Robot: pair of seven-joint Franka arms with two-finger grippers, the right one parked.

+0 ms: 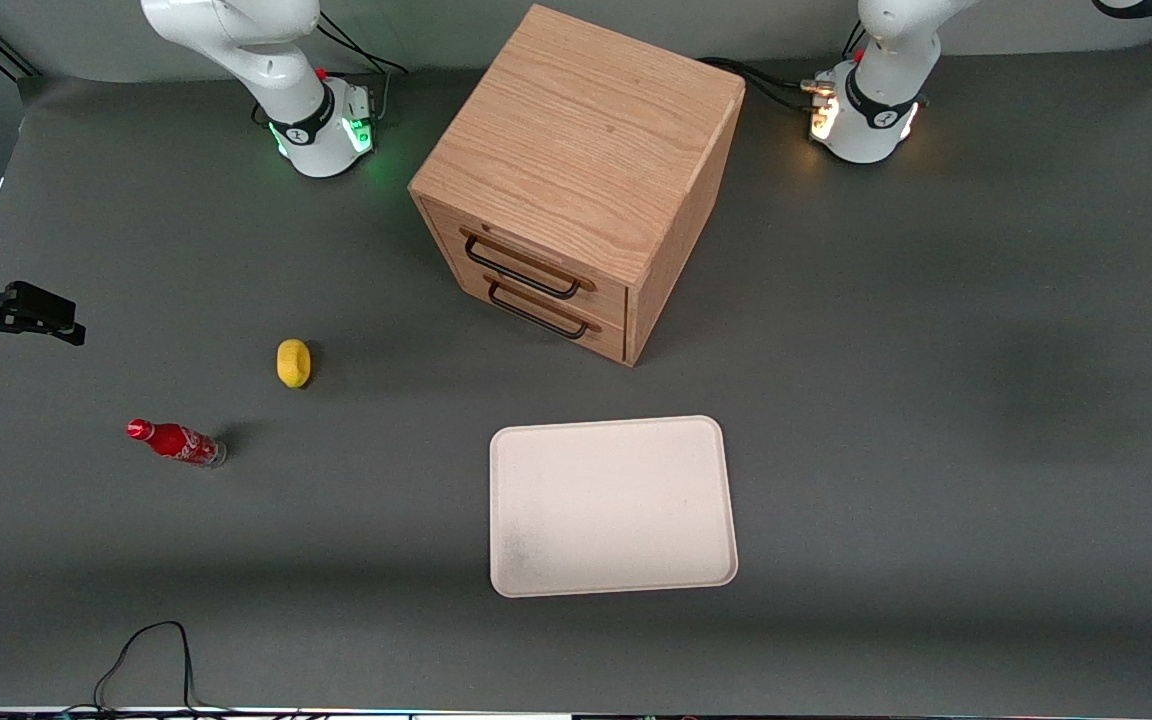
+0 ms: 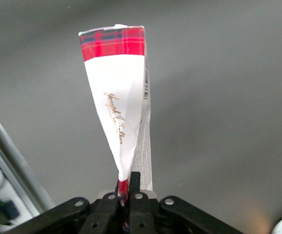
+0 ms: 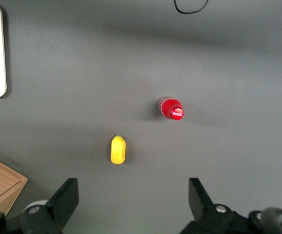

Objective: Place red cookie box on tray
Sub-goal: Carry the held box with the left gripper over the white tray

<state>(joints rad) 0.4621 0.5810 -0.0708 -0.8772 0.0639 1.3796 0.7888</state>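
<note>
Front view, nearest item: the tray point(image 1: 613, 506) lies flat on the desk point(image 1: 936, 450) at lower centre of the frame, with nothing on it. Farther from the camera, at mid-left of the frame, a red cola bottle point(image 1: 176, 442) stands upright; a yellow object point(image 1: 293, 362) sits just above it in the frame, the two apart. Farther still, at upper centre, the wooden drawer cabinet point(image 1: 581, 180) stands with two dark-handled drawers facing the tray. This view does not show the red cookie box.

Left wrist view only: the hand point(image 2: 127, 194) is pressed together on one end of the red cookie box point(image 2: 121, 97), pinching it between both fingers point(image 2: 135, 183). The box extends away from the hand, its tartan end farthest from the camera, held clear above bare grey desk surface.

Right wrist view: the bottle and the yellow object appear again at mid-frame, with a tray corner at the upper left edge and a cabinet corner at lower left.
</note>
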